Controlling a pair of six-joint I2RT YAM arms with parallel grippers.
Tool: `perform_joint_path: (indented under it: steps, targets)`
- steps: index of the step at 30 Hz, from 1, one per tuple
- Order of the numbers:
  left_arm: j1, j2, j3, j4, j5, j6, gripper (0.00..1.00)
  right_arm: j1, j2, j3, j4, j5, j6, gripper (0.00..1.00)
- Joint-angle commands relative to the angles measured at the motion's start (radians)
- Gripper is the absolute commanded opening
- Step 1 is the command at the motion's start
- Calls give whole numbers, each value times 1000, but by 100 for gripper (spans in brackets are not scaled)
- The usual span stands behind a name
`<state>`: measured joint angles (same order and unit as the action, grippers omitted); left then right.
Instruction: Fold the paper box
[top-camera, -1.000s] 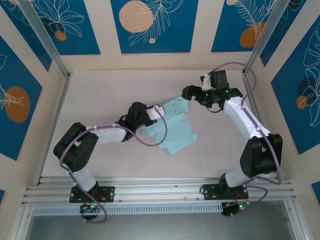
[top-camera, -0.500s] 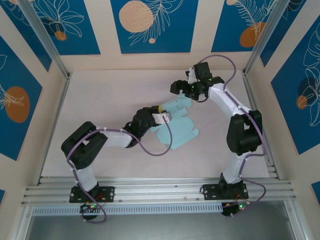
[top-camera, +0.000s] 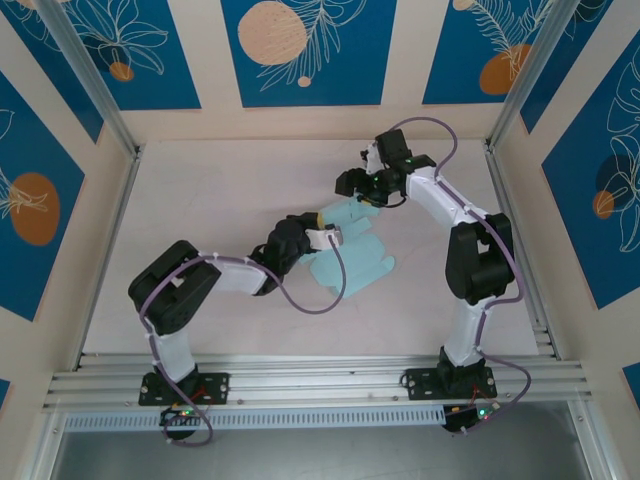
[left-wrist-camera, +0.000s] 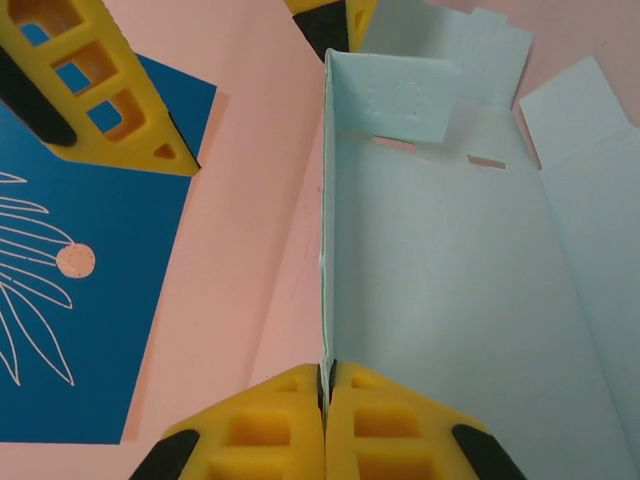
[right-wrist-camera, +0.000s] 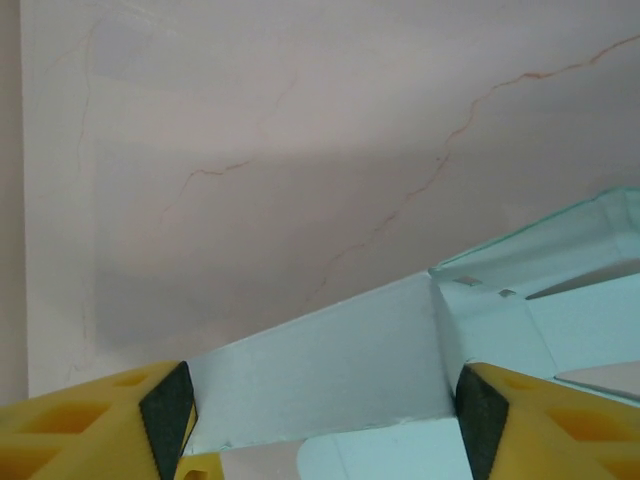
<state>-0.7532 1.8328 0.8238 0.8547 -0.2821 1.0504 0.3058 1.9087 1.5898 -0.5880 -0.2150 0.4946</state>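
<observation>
Left gripper (left-wrist-camera: 325, 378): clamped tight on the box (left-wrist-camera: 450, 300) - its two fingers meet on the edge of a wall that stands upright from the sheet.
Right gripper (right-wrist-camera: 322, 398): jaws well apart, with one flap (right-wrist-camera: 320, 365) lying across the gap from pad to pad. Whether the pads already press on its ends I cannot tell.
Box place: mid-table (top-camera: 220, 190), a little right of centre. From above it lies between the left gripper (top-camera: 328, 236) on its left and the right gripper (top-camera: 352, 192) at its far end, with most of the box (top-camera: 362, 262) flat on the near-right side.
Box state: partly formed - one wall is raised, and a slotted panel and loose end flaps are spread to the right.
Step, as I judge it: the left holds the wall up while the right takes the far flap to turn it in.
Risk, buckling: thin card squeezed end to end would bow or crease off its score line instead of folding on it.
Risk, slip: the left's hold is only a narrow pinch on an edge. A pull or twist from the right could drag the wall out of it, or tear it there.
Risk, collision: the two grippers work close together at the far corner, so a small swing could knock one into the other.
Risk, sliding: the flat part is not pinned, so a push on the flap could shift the sheet rather than bend it.
</observation>
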Motion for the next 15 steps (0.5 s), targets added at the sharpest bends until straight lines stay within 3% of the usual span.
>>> perform_joint_path:
  steps: [1, 15]
  targets:
    - [-6, 37, 41, 56, -33, 40, 0, 13, -1, -18, 13, -55, 39, 70]
    - [-4, 51, 48, 57, -22, 63, 0, 12, 6, -29, 34, -53, 36, 71]
